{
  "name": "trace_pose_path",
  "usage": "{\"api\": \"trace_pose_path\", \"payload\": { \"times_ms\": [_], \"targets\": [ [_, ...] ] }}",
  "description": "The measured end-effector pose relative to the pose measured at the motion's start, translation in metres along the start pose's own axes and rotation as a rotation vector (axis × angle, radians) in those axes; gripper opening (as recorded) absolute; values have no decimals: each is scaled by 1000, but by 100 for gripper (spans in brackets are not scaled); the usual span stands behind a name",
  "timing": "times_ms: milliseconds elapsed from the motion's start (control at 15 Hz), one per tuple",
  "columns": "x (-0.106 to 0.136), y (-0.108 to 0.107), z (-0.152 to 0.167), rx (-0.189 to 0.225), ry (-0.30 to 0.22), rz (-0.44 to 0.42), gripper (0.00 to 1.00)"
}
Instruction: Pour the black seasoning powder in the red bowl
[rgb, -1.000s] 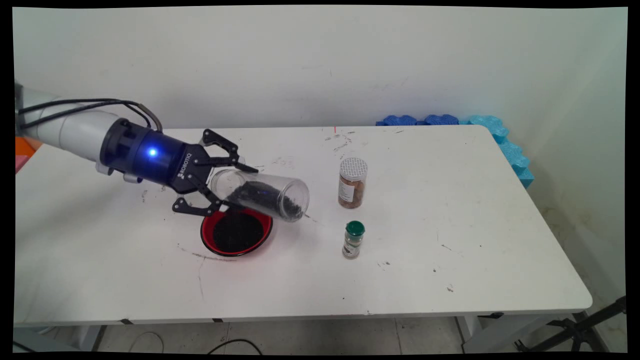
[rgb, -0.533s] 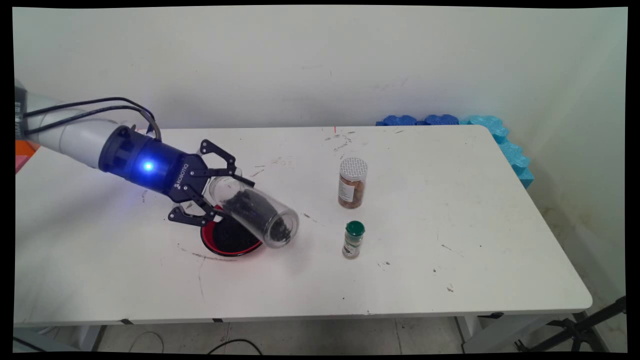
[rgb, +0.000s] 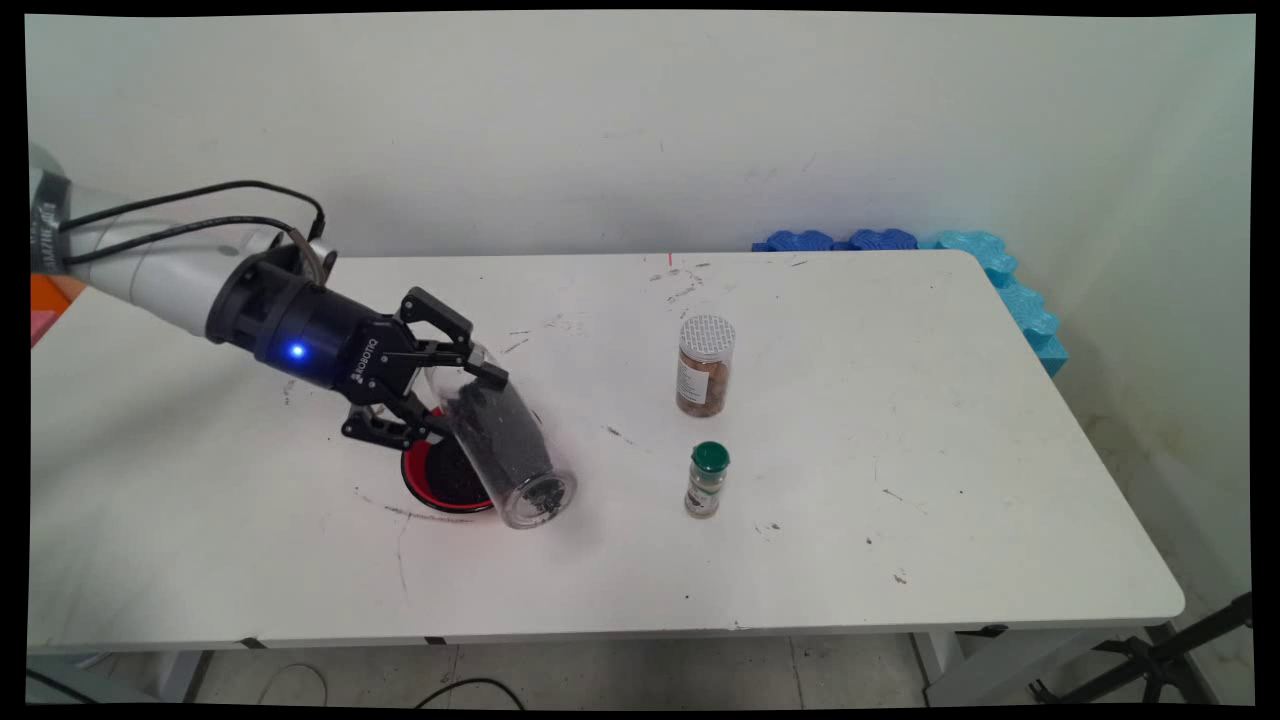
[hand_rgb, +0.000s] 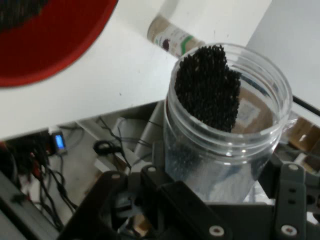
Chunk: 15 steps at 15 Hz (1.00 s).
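We note the black gripper (rgb: 455, 400) at the left of the white table (rgb: 900, 480), its jaws pinching a clear plastic jar (rgb: 500, 440) near the jar's open end. The jar is tilted steeply, closed base down and toward the near right, and it carries a load of small black grains (rgb: 495, 430) lying along its inside. In the hand view we see the same jar (hand_rgb: 225, 135) between the black linkage, its round open rim facing toward the camera and the dark grains (hand_rgb: 207, 85) heaped against one side. Directly behind and below the jar sits a red bowl (rgb: 425, 490) with black grains in it; the jar's base hangs just over the bowl's near right edge, and we cannot tell whether it touches. Well apart to the right stands an upright spice jar with a silver perforated lid (rgb: 705, 365), and nearer us a smaller bottle with a green cap (rgb: 707, 480). Blue foam pieces (rgb: 1000, 275) lie at the table's far right corner.
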Motion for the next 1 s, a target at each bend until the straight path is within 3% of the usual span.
{"api": "trace_pose_path", "payload": {
  "times_ms": [267,1000],
  "targets": [
    [7,7,0,11,21,193,0],
    [15,29,-2,12,82,500,0]
  ]
}}
